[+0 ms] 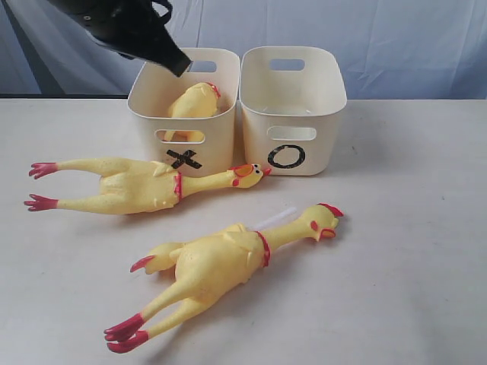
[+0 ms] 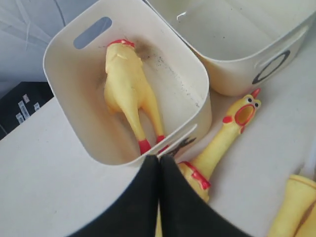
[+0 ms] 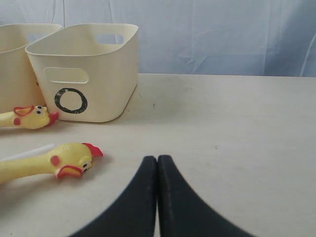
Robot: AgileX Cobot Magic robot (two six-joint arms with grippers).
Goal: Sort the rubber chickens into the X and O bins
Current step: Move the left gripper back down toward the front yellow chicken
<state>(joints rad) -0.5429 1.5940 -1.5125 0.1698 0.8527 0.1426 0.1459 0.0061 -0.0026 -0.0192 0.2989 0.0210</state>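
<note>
Two long yellow rubber chickens (image 1: pixel 129 185) (image 1: pixel 217 262) lie on the counter (image 1: pixel 396 266) before the cream plastic X tub (image 1: pixel 144 144); a third chicken (image 1: pixel 194 103) sits inside. Left fingers (image 2: pixel 143 197), right fingers (image 3: pixel 143 197): closed, empty. Open wide; straddle a torso.

The long yellow rubber chickens (image 1: pixel 213 266) look smooth and a bit shiny, the cream plastic rectangular tubs (image 1: pixel 323 144) satin-smooth (the 11 o'clock one's scuffed inside), the pale tabletop (image 1: pixel 411 266) matt.
</note>
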